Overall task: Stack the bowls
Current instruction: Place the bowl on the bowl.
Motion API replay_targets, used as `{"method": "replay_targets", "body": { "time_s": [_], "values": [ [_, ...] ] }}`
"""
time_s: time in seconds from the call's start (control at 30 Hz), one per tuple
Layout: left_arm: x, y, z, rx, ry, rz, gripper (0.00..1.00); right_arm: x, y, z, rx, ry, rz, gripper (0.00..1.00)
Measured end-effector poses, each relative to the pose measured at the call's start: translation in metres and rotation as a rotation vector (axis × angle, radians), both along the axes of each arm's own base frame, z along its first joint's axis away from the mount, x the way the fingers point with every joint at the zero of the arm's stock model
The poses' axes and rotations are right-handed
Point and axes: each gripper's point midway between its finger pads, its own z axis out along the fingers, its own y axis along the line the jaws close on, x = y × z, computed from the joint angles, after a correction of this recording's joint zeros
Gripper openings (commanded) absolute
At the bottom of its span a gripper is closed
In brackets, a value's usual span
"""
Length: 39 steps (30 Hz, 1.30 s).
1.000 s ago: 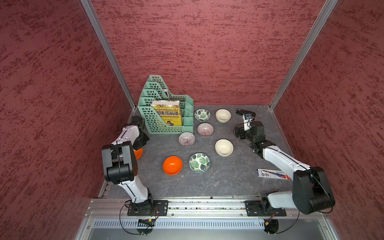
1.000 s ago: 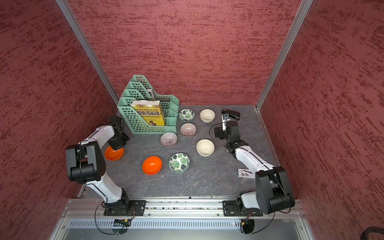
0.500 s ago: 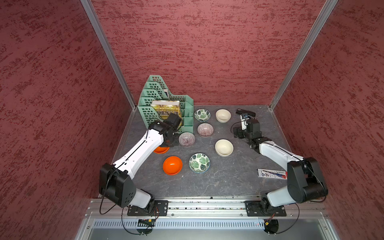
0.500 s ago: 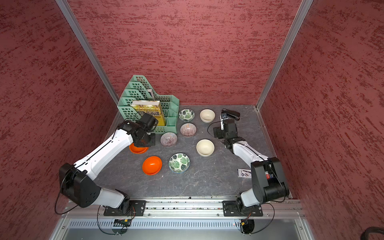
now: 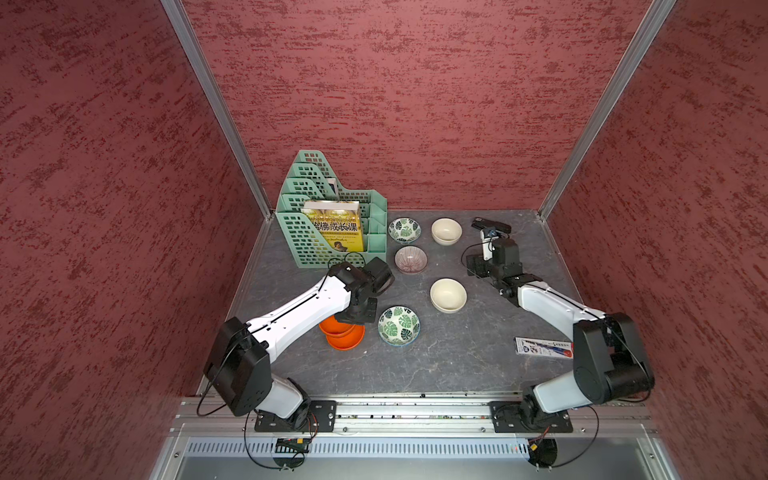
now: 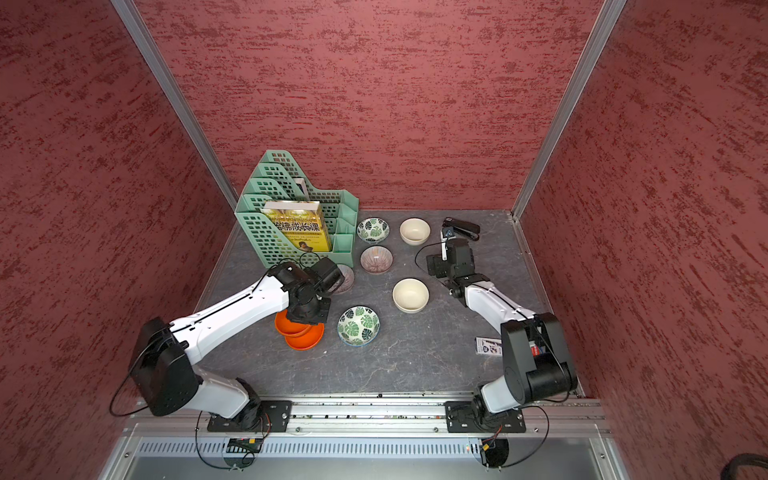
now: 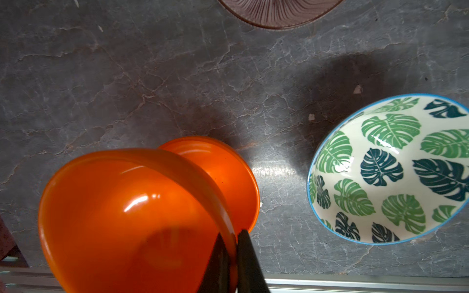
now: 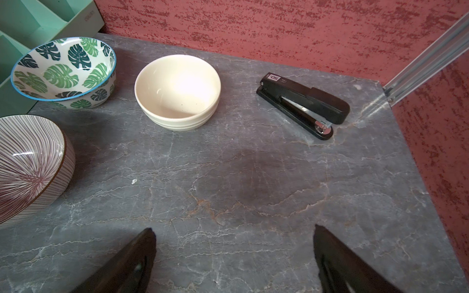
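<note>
Currently: left gripper [image 7: 232,236], shut tight on the rim of the held orange bowl [image 7: 121,215]. Second orange bowl [image 7: 223,172] sits on the table [image 7: 152,76] just below and slightly ahead of it, partly overlapped. Right gripper [image 8: 233,229]: spread wide, empty, well apart from both.

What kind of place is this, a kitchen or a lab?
Likely a robot test cell, not a kitchen: two arms bolted to a metal rail, red walls boxing in a table, and mixed props: bowls, a stapler, a file rack.
</note>
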Motion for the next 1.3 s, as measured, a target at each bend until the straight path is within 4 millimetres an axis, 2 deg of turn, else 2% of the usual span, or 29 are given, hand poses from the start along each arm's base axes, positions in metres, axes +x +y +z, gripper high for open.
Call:
{"method": "replay_targets", "body": {
  "time_s": [0.2,0.43,0.87,1.03,1.13,1.2,1.27,1.3],
  "values": [
    [0.002,-0.006,-0.021,0.010,0.019,0.002,0.00,0.000,-0.002,0.000,0.008,0.001,-0.010,0.98],
    [0.004,-0.009,-0.032,0.005,0.019,0.005,0.00,0.000,-0.003,0.000,0.015,0.001,-0.016,0.99],
    [0.000,-0.015,-0.036,-0.014,0.026,0.010,0.00,0.000,-0.003,0.000,0.018,0.002,-0.018,0.98],
    [-0.005,-0.010,-0.043,0.003,0.042,0.016,0.01,0.000,-0.003,0.000,0.018,0.002,-0.018,0.98],
    [-0.006,-0.009,-0.045,0.007,0.046,0.022,0.20,0.000,-0.003,0.001,0.018,0.000,-0.019,0.99],
    [-0.005,-0.009,-0.045,0.008,0.044,0.028,0.27,0.000,-0.003,0.001,0.019,-0.001,-0.019,0.99],
    [-0.005,-0.009,-0.044,0.009,0.042,0.032,0.44,0.000,-0.003,0.001,0.019,-0.002,-0.019,0.98],
    [-0.005,-0.009,-0.044,0.010,0.039,0.029,0.48,0.000,-0.003,0.001,0.020,-0.002,-0.019,0.98]
  ]
}}
